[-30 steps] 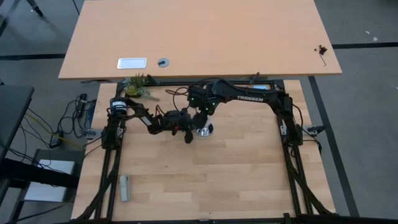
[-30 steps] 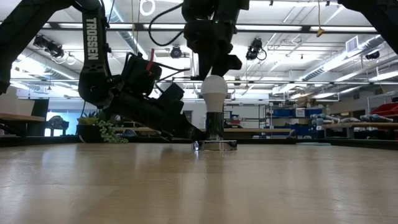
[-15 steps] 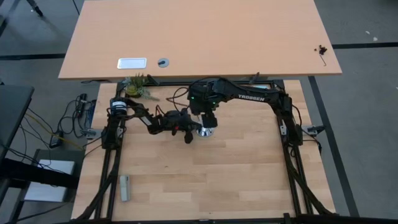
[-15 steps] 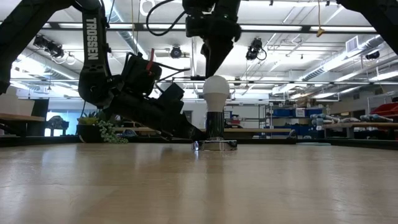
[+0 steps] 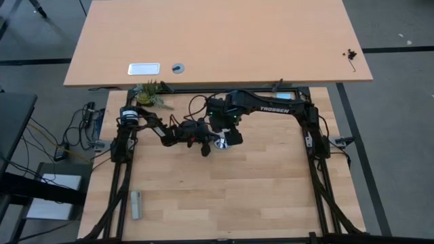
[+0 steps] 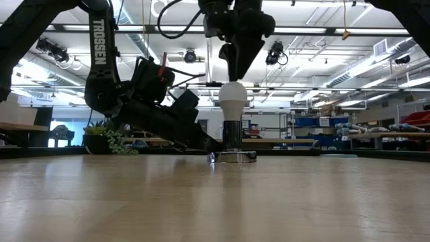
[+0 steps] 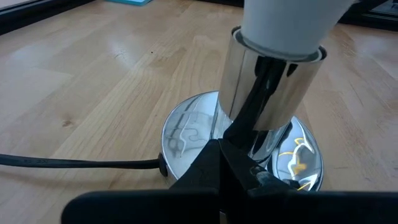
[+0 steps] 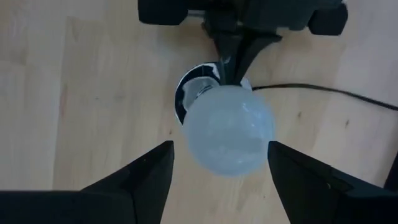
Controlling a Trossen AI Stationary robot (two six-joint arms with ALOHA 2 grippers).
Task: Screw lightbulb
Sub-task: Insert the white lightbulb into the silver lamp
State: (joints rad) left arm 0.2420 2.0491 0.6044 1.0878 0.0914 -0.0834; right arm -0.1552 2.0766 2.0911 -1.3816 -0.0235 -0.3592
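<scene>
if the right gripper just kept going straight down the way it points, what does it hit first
Most likely the lightbulb. The right gripper hangs open directly above it, a finger on each side of the bulb's dome, which sits in the silver socket. How big the gap above the bulb is stays unclear.

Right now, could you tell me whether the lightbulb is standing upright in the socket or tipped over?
Upright. The lightbulb stands straight up, base down in the shiny socket, in the low view; no lean shows.

Frosted-white lightbulb (image 6: 233, 101) upright in shiny silver socket (image 6: 232, 138).
</scene>
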